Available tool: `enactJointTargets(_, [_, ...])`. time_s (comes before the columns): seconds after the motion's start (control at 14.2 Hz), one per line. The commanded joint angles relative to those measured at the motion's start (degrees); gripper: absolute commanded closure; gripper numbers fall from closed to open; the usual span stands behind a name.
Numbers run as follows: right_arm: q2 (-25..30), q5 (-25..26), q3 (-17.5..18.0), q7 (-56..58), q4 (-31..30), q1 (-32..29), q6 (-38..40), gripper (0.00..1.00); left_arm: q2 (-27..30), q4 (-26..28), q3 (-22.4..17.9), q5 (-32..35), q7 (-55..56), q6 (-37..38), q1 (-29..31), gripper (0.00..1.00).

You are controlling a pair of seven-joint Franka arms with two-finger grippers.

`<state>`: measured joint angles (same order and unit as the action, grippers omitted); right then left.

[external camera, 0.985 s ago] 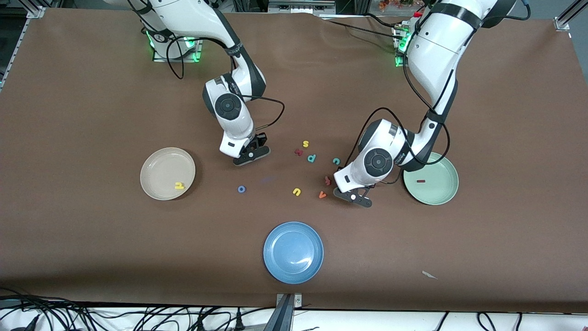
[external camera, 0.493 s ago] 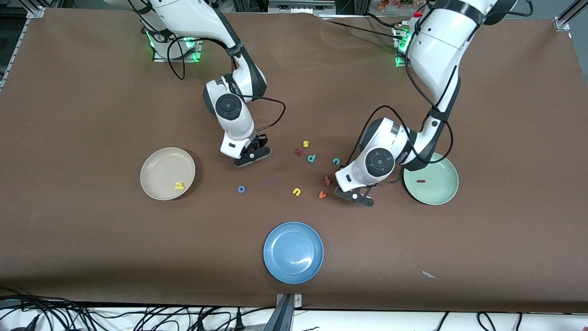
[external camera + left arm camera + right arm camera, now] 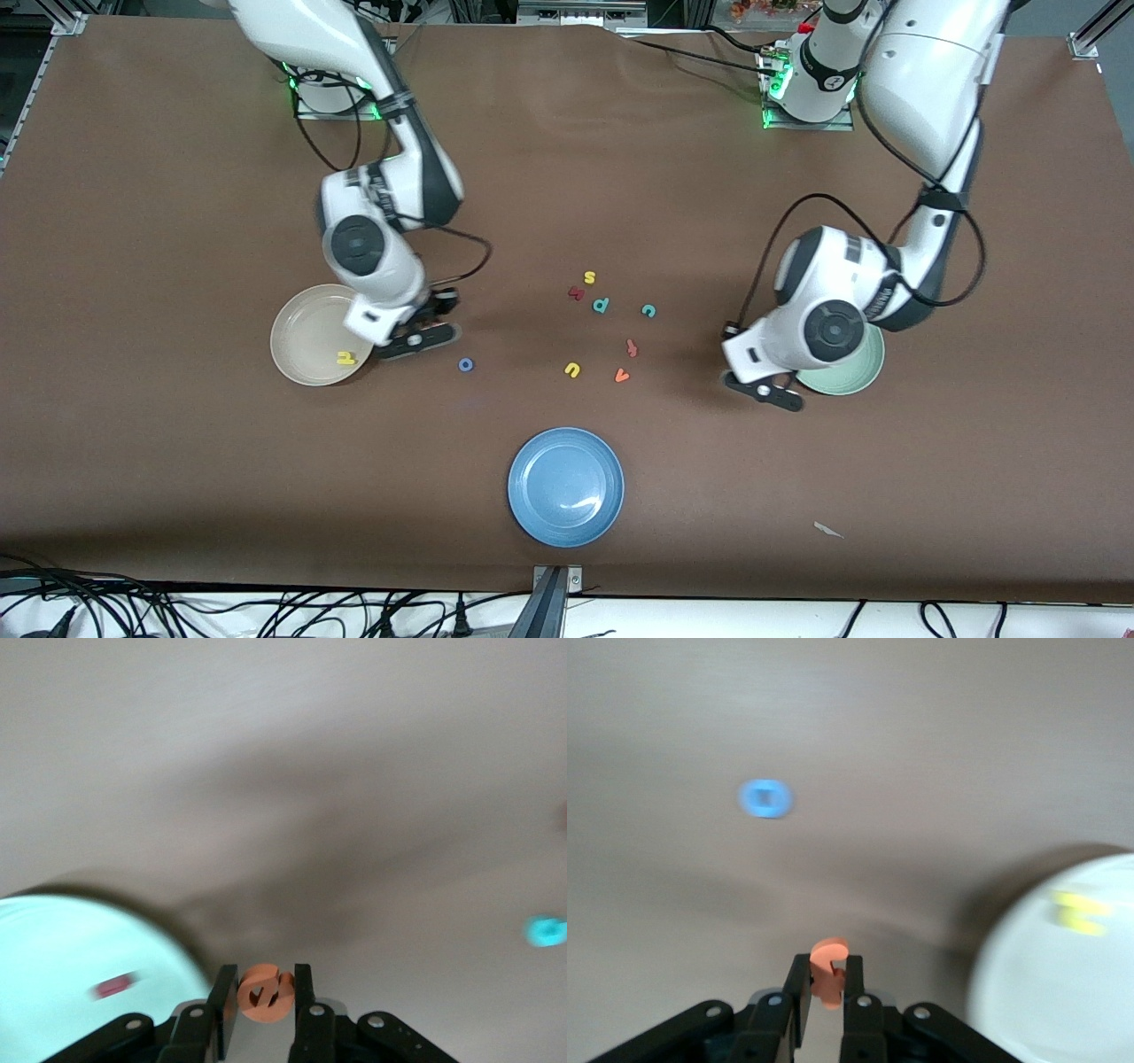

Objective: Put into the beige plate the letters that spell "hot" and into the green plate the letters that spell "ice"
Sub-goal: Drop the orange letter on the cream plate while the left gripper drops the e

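Your left gripper [image 3: 260, 994] has its fingers clamped on the orange e [image 3: 264, 992], up in the air over bare table [image 3: 177, 496] just beside the green plate [image 3: 873, 377], which sits at the right of the front view. The dark red i [image 3: 115, 986] lies in that plate; you see it in the left wrist view, while the arm's wrist covers it from the front. The teal c [image 3: 648, 310] lies on the table near the frame's centre.

Your right gripper [image 3: 826, 990] has its fingers pinched together on the orange t [image 3: 828, 973], over the table at the edge of the beige plate [image 3: 297, 346], left of centre in the front view. The yellow h [image 3: 345, 358] lies inside that plate by its lower rim. The blue o [image 3: 465, 364] sits on the table just beside the right gripper, toward the centre.

Around the middle of the front view you have the yellow s [image 3: 589, 278], the teal p [image 3: 601, 305], the yellow u [image 3: 572, 369], the orange v [image 3: 622, 376] and two dark red pieces [image 3: 577, 292]. The blue plate [image 3: 540, 514] sits at lower centre.
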<state>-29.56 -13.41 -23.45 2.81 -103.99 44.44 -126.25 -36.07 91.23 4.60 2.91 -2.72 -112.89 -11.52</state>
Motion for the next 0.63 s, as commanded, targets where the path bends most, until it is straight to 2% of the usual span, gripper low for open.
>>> enactJointTargets(0.0, [-0.1, -1.0, -5.3, 6.5, -0.9, -0.2, 3.5, 0.94, 1.4, 3.8, 0.4, 5.8, -1.2, 1.1, 2.2, 0.79])
enactJointTargets(0.14, [-0.1, -0.9, -6.3, 6.7, -1.4, -2.3, 4.1, 0.94, 1.4, 6.2, 0.6, 6.1, -1.8, 0.6, 5.4, 0.76])
enactJointTargets(0.21, [-0.4, -1.0, -6.3, 6.7, -1.4, -4.2, 4.7, 0.94, 1.9, 7.0, 0.7, 6.1, -2.5, 0.6, 6.4, 0.68])
enactJointTargets(0.35, [-1.8, -1.0, -6.2, 6.7, -1.4, -6.6, 4.3, 0.92, 2.7, 7.2, 0.8, 6.1, -2.5, 0.6, 6.3, 0.00])
enactJointTargets(0.42, [-2.3, -1.0, -6.2, 6.6, -1.1, -7.3, 4.2, 0.75, 3.3, 7.0, 0.9, 6.1, -2.4, 0.6, 5.6, 0.00])
enactJointTargets(0.49, [-2.8, -1.3, -6.2, 6.2, -0.8, -7.4, 4.0, 0.41, 3.4, 6.8, 0.9, 6.1, -2.4, 0.6, 5.5, 0.00])
enactJointTargets(0.56, [-2.9, -2.8, -6.1, 5.9, -0.6, -7.3, 4.0, 0.00, 3.5, 6.7, 0.9, 6.1, -2.4, 0.6, 5.8, 0.00])
